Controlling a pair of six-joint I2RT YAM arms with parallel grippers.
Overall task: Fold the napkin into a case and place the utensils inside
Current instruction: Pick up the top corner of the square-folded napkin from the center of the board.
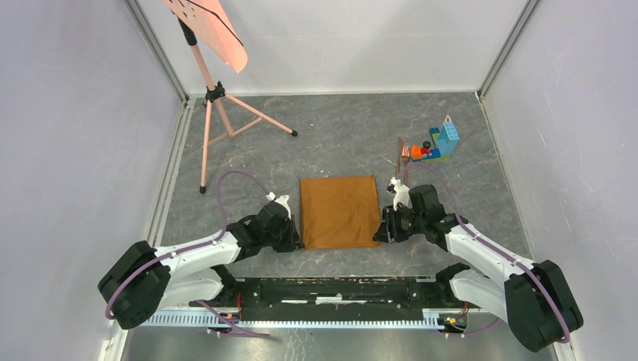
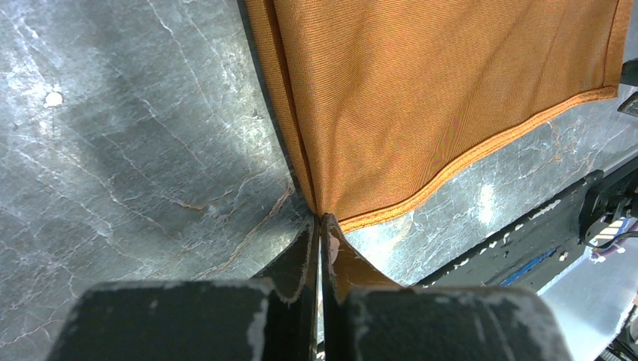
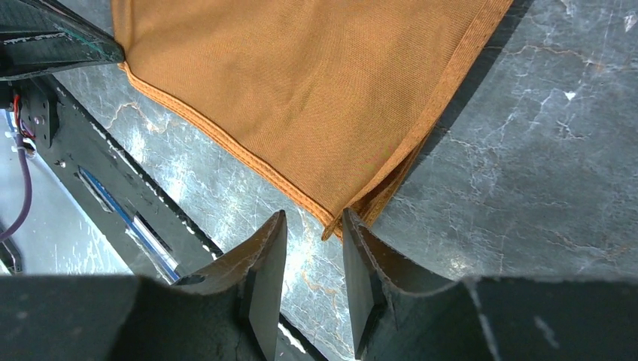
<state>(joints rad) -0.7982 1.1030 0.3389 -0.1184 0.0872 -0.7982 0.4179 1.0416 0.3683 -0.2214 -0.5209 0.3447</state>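
Nearest you, the black mounting rail (image 1: 331,289) runs across the bottom of the overhead view, with both arm bases at its ends. From there the arms reach inward to the two near corners of the napkin (image 1: 338,210), which lies flat on the grey marbled table (image 1: 338,128) between them. Layered hems along its side edges show that it is doubled over.

Your left gripper (image 2: 322,222) is clenched on the napkin's near left corner: the fingers are pressed together with the cloth pinched between them.

Your right gripper (image 3: 314,218) is released. Its jaws stand apart, with the napkin's near right corner at their mouth, close by one fingertip and not clamped.

You'll find the utensils (image 1: 405,156) close to the napkin, beyond the right gripper, just beside a pile of toy bricks (image 1: 442,141). At far left, a salmon-pink sheet (image 1: 214,30) sits on a tripod stand (image 1: 218,113).
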